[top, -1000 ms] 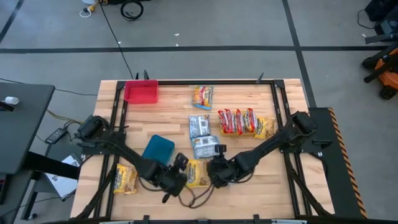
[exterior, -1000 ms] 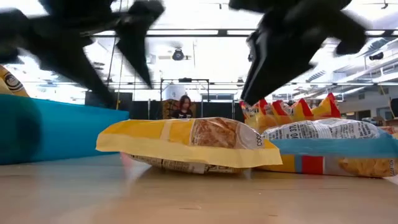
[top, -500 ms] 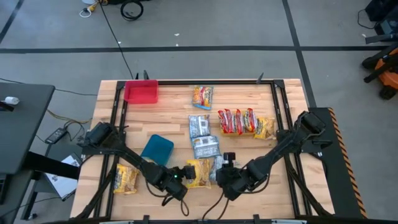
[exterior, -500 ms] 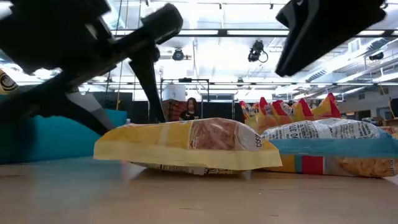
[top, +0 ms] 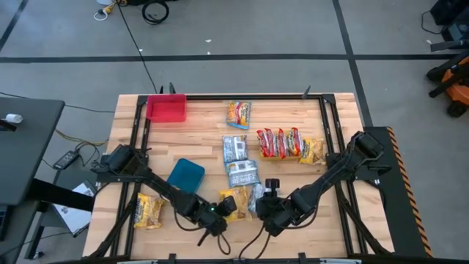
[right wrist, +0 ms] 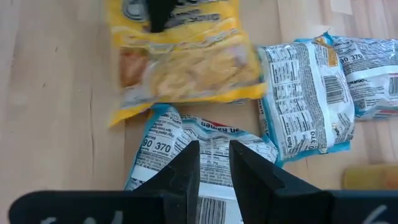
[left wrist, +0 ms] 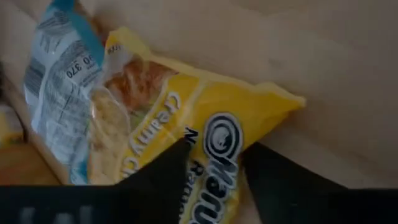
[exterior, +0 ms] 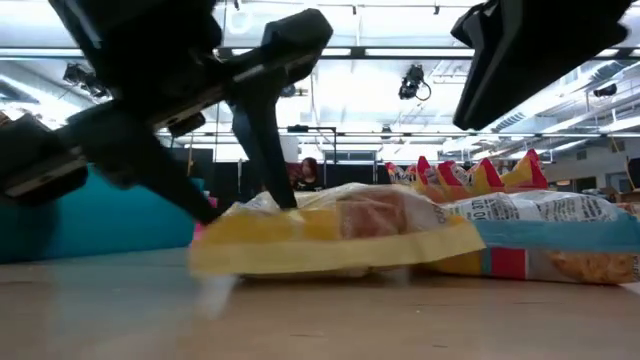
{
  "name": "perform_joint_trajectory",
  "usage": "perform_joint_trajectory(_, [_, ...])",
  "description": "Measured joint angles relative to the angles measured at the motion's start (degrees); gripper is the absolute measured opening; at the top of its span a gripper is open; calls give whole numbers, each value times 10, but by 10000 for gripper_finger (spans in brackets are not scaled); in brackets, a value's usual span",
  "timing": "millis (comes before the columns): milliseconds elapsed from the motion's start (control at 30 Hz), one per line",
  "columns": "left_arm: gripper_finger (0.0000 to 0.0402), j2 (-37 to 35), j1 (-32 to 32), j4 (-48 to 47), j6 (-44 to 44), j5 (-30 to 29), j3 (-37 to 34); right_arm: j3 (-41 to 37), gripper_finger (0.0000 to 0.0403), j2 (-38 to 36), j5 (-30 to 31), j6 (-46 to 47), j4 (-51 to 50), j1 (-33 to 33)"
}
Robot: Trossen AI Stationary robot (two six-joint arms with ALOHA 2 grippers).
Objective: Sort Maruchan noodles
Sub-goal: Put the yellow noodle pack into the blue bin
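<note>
Left hand point(top: 220, 213) fingers straddling yellow noodle packet point(top: 236, 204) at desk point(top: 322, 227) front edge, clamped or not cannot tell, right hand point(top: 265, 206) fingers narrowly apart over silver-blue packet point(right wrist: 205, 149), holding nothing, red packets point(top: 278, 142) farther back

Four cameras, one table

We looked straight down from overhead, level from tabletop height, and close from both wrists; all four shared the yellow packet point(top: 233, 204).
</note>
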Motion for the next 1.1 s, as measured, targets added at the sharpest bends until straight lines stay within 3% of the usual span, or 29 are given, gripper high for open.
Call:
perform_joint_trajectory(167, [38,0,-1,5,-52,-9,4,0,93,-4,-15,6,-34,8])
perform_joint_trajectory(233, [12,-1,-1,-10,-95,-7,19,0,93,-11,-14,19,-62,12])
perform_joint_trajectory(367, [7,-5,1,-85,-141,-5,75,0,93,-22,-11,49,-96,13])
perform_joint_trajectory(500, [5,-15,11,-228,-193,1,151,0,93,-26,6,51,-88,13])
perform_joint_trajectory(700, [3,-29,49,-554,-315,48,271,0,93,-26,14,41,-67,11])
perform_joint_trajectory(800, [2,-43,67,-667,-360,80,310,0,93,-26,19,18,-43,6])
perform_joint_trajectory(967, [1,-84,101,-747,-396,146,320,0,93,-26,18,-25,19,-10])
perform_joint_trajectory(1100, [1,-121,127,-751,-408,186,288,0,93,-26,18,-59,57,-25])
